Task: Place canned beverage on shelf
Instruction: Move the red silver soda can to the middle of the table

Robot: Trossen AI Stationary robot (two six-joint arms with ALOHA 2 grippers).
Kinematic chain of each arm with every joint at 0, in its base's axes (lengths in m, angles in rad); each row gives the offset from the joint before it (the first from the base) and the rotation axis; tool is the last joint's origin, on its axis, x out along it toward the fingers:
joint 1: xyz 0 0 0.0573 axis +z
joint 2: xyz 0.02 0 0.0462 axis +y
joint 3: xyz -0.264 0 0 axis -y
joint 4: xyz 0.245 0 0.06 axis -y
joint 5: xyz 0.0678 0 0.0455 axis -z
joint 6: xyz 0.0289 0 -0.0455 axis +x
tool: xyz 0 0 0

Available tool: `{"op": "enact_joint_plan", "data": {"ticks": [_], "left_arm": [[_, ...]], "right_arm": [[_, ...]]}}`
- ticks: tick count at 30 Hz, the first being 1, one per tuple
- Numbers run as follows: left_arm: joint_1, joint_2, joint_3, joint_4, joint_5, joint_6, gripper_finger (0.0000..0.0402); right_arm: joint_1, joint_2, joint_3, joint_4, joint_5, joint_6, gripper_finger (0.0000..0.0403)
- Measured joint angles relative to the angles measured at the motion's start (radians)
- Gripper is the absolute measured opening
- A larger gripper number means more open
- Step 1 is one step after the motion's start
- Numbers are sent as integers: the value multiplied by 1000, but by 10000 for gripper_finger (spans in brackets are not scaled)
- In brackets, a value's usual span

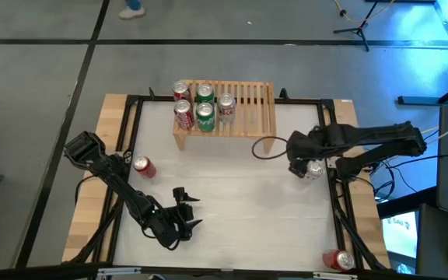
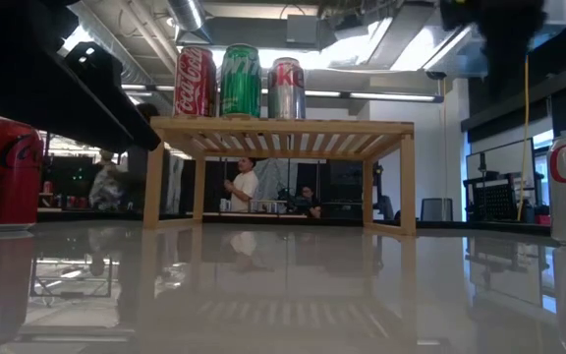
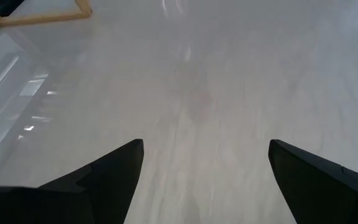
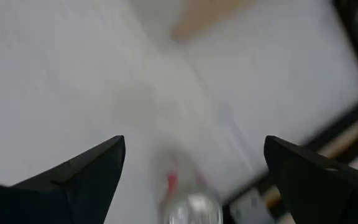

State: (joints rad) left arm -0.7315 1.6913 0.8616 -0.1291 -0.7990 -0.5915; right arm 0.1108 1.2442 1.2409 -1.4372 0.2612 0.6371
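The right hand (image 1: pixel 305 168) hangs over the right side of the surface (image 1: pixel 239 202) with its fingers (image 4: pixel 86 171) spread wide and nothing between them; directly below the gap stands a silver can (image 4: pixel 188 202) with a red mark, upright and not touched by either finger. In the high view that same can (image 1: pixel 314 169) shows just beside the hand, close to the surface's right rail. Away from this hand, toward the far edge, stands the shelf (image 1: pixel 247 109), a low light-wood rack with a slatted top; five cans stand at its left end, among them two red cans (image 1: pixel 182 110), two green cans (image 1: pixel 204 115) and a silver can with red lettering (image 1: pixel 225 106), while the slats nearer the right hand are bare. The left hand (image 1: pixel 183 211) waits low over the near left part of the surface, its fingers (image 3: pixel 114 177) also wide apart and holding nothing. Beyond it, toward the left rail, a red can (image 1: pixel 144 166) stands upright. Another red can (image 1: pixel 337 259) stands by the near right corner, inside the rail.
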Motion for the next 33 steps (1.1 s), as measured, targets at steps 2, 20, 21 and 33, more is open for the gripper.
{"op": "enact_joint_plan", "data": {"ticks": [2,20,21,33], "left_arm": [[0,0,0,0,0,3,337],[0,0,0,11,2,26,337],[0,0,0,11,1,26,337],[0,0,0,11,-3,26,337]], "right_arm": [[1,0,-21,-63,-24,52,379],[1,-28,-204,-125,-217,193,379],[1,-28,-213,-125,-219,193,379],[0,-28,-364,49,-290,140,379]]}}
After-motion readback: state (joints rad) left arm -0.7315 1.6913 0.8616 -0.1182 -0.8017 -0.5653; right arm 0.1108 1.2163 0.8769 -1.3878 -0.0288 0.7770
